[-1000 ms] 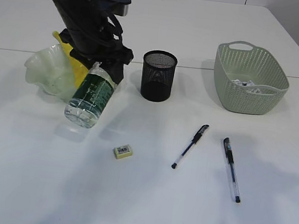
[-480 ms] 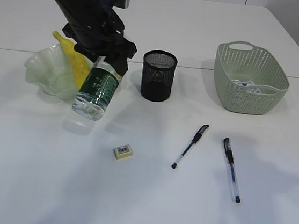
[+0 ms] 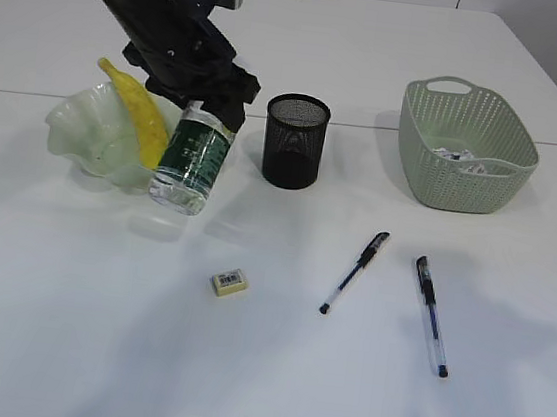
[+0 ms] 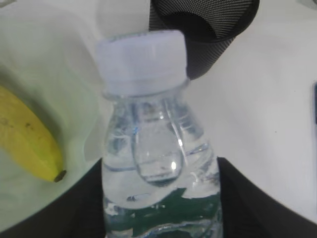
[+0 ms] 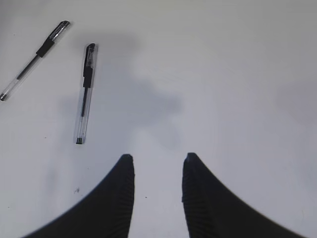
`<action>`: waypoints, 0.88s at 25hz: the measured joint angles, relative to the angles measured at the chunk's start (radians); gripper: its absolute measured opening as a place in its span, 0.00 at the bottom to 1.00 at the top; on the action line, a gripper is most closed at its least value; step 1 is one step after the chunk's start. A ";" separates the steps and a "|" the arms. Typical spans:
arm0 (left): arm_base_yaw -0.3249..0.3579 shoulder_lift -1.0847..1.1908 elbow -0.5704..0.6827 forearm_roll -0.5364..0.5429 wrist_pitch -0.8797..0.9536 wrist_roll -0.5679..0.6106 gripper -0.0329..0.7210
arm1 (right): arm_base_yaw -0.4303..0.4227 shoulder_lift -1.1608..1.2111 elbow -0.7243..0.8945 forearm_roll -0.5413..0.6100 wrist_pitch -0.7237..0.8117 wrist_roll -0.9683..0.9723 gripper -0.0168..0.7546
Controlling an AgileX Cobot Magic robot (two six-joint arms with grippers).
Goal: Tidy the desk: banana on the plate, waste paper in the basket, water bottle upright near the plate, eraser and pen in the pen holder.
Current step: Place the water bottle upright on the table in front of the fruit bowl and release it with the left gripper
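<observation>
My left gripper (image 3: 206, 102) is shut on the neck end of the water bottle (image 3: 189, 161), a clear bottle with a green label and a white cap (image 4: 141, 60). The bottle hangs tilted, base down, just right of the pale green plate (image 3: 78, 129). The banana (image 3: 135, 108) lies on that plate. A black mesh pen holder (image 3: 294, 141) stands right of the bottle. The eraser (image 3: 229, 282) and two pens (image 3: 355, 272) (image 3: 431, 315) lie on the table. Waste paper (image 3: 462, 159) sits in the green basket (image 3: 418, 134). My right gripper (image 5: 156, 159) is open above bare table near both pens (image 5: 84, 94) (image 5: 34, 59).
The left arm (image 3: 131, 1) reaches in from the upper left over the plate. The table's seam runs behind the pen holder and basket. In the left wrist view the pen holder (image 4: 208, 29) is just beyond the cap and the banana (image 4: 25, 139) lies left.
The left gripper has lifted the bottle and swung it more upright, shifting slightly right toward the pen holder. The right gripper and the other items have not moved.
</observation>
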 joint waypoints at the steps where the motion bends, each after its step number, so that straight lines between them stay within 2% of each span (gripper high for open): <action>1: 0.000 -0.001 0.009 0.000 -0.015 -0.007 0.60 | 0.000 0.000 0.000 0.000 0.000 0.000 0.35; 14: 0.000 -0.146 0.246 0.035 -0.266 -0.007 0.60 | 0.000 0.000 0.000 0.000 0.000 0.000 0.35; 22: 0.000 -0.289 0.487 0.042 -0.533 -0.007 0.60 | 0.000 0.000 0.000 0.000 0.000 0.000 0.35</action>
